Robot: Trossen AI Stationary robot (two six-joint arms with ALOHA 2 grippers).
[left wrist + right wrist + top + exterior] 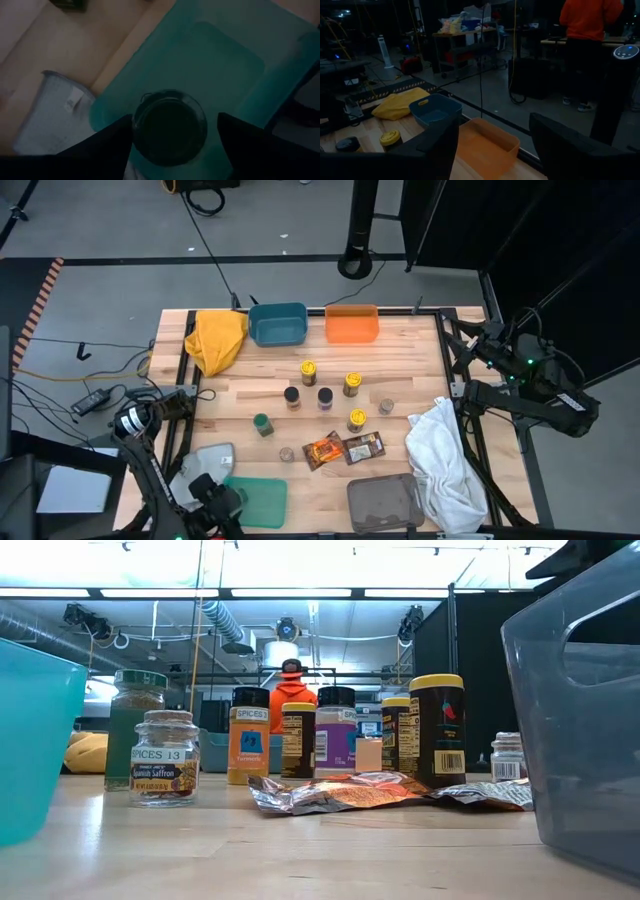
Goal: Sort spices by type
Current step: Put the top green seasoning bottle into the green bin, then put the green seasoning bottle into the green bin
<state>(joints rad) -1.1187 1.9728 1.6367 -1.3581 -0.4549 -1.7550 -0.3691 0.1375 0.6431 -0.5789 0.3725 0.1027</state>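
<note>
Left fingers are part open over a dark-lidded jar standing in the teal tray at the desk's near left corner. Right fingers are spread wide with nothing in them, parked off the desk's right edge.

Sorting has barely started, I'd say. The other jars stand clustered mid-desk, and the orange packet and brown packet lie touching each other in front of them.

The blue bin, orange bin and grey tray all look empty, but the teal tray has that jar in it.
</note>
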